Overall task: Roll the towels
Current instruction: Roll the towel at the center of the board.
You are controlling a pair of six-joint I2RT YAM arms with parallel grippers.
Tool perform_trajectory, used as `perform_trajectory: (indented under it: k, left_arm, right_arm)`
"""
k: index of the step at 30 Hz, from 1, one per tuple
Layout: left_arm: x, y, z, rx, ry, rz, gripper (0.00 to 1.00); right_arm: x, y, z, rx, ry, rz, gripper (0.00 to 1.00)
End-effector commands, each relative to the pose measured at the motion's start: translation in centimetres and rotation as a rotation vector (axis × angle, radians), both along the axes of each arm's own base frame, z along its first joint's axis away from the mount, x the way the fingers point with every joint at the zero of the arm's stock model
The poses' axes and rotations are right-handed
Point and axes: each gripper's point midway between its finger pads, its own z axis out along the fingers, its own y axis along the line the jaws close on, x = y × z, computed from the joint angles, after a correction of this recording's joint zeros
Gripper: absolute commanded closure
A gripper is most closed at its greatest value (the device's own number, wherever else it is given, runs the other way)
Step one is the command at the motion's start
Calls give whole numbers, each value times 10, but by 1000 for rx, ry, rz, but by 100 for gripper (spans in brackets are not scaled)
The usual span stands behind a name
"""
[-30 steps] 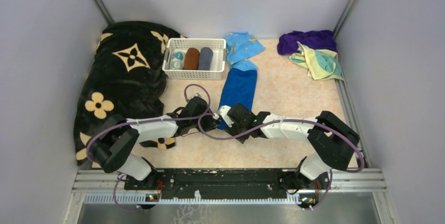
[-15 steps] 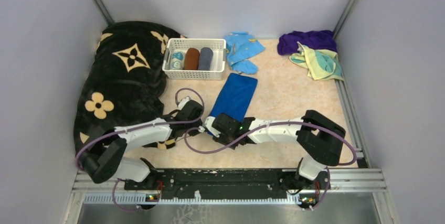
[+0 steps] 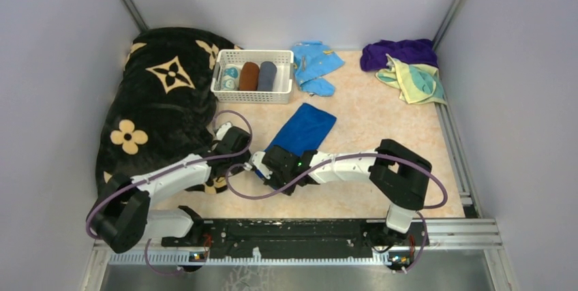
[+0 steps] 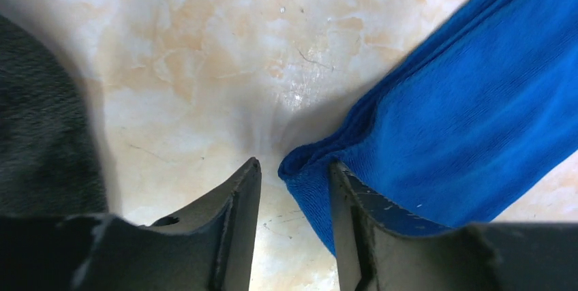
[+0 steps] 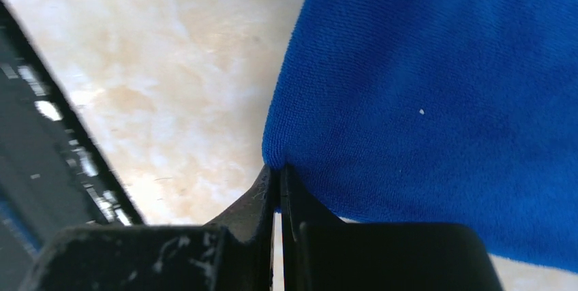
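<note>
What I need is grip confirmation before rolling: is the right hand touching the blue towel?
Touching. The right wrist view shows the right hand shut on the blue towel, pinching its near edge with no gap.

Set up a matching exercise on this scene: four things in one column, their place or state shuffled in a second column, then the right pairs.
Column 1
1. blue towel
2. purple towel
3. white basket
4. right gripper

Column 2
A. bunched in the far right corner
B. shut on a cloth's corner
C. spread flat near the middle of the table
D. holds rolled cloths

Pairs: 1-C, 2-A, 3-D, 4-B
</note>
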Motion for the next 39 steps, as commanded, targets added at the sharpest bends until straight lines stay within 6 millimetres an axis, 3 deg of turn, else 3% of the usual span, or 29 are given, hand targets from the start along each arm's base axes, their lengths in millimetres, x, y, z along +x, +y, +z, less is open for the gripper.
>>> perform_trajectory:
  k: [1, 7, 12, 19, 23, 30, 34, 39]
  left_arm:
    - [8, 7, 24, -15, -59, 8, 50]
    - [5, 9, 47, -64, -104, 6, 35]
    - [-7, 5, 53, -121, -92, -16, 25]
    - [-31, -12, 38, -261, 7, -22, 21]
    - [-32, -13, 33, -308, 10, 24, 22]
    - [-32, -23, 23, -348, 66, 49, 24]
    - [-31, -33, 15, -381, 93, 58, 29]
    - [-27, -30, 8, -351, 95, 83, 41]
  right_arm:
    - [-21, 26, 30, 187, 192, 18, 100]
    - [0, 26, 56, 377, 316, -99, 100]
    - [0, 19, 58, 458, 390, -130, 100]
    - [2, 11, 52, 469, 417, -210, 100]
    - [5, 3, 43, 501, 466, -284, 100]
    - [11, -4, 46, 561, 470, -344, 100]
    - [11, -4, 50, 605, 500, -353, 100]
    - [19, -11, 49, 627, 512, -392, 100]
